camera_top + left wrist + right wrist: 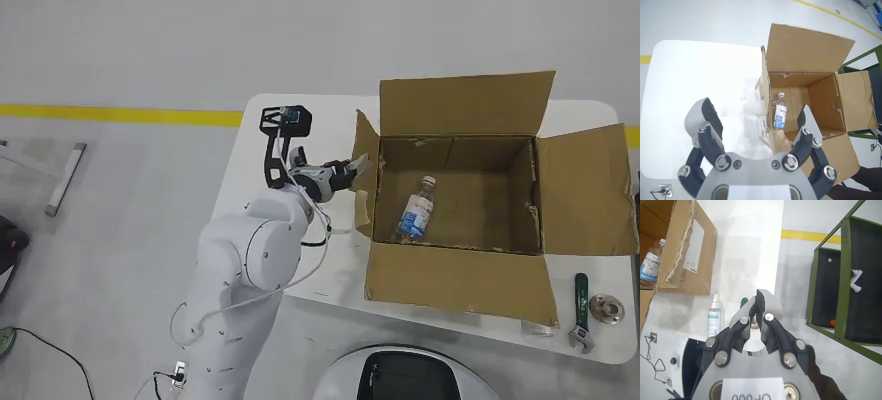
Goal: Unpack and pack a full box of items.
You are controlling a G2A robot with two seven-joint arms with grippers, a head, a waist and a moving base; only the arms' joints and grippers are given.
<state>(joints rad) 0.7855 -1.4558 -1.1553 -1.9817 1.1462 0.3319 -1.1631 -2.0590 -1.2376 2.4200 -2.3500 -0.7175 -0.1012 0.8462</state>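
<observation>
Since the desk (pixel 300 120) carries an open cardboard box (pixel 460 282) with one clear labelled bottle (pixel 417 212) lying on its floor near the left wall, you're probably late in unpacking. A spray bottle (pixel 714 315) and wrench (pixel 581 312) are already out beside the box. The left gripper (pixel 755 106) is outside that wall, fingers wide and empty. The right gripper (pixel 757 303) has its fingers pressed together, holding nothing. Next, take the left gripper over the wall and straddle the bottle crosswise.
</observation>
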